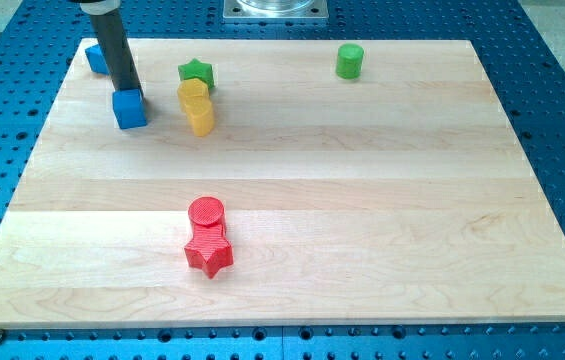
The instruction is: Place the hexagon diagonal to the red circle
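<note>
My tip (128, 89) is at the view's upper left, right behind the blue cube (130, 109) and touching or almost touching its far edge. Two yellow blocks stand close together to the cube's right. The upper one (193, 92) looks like the hexagon; I cannot make out the shape of the lower one (200, 119). The red circle (206, 212) stands well below them, at the lower middle of the board. A red star (209, 253) touches its near side.
A green star (196, 71) sits just above the yellow pair, touching it. A second blue block (95, 58) is partly hidden behind the rod at the top left corner. A green cylinder (349, 61) stands at the top right. The wooden board (382, 200) lies on a blue perforated table.
</note>
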`<action>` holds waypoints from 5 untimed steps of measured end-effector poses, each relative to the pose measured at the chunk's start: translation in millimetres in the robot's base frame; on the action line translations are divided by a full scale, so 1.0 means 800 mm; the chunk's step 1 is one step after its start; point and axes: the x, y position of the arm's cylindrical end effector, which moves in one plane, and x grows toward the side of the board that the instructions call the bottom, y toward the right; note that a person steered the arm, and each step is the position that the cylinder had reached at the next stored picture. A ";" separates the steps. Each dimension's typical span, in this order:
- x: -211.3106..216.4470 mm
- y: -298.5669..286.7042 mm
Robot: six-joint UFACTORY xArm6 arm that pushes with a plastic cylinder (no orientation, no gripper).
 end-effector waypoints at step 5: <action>0.080 0.136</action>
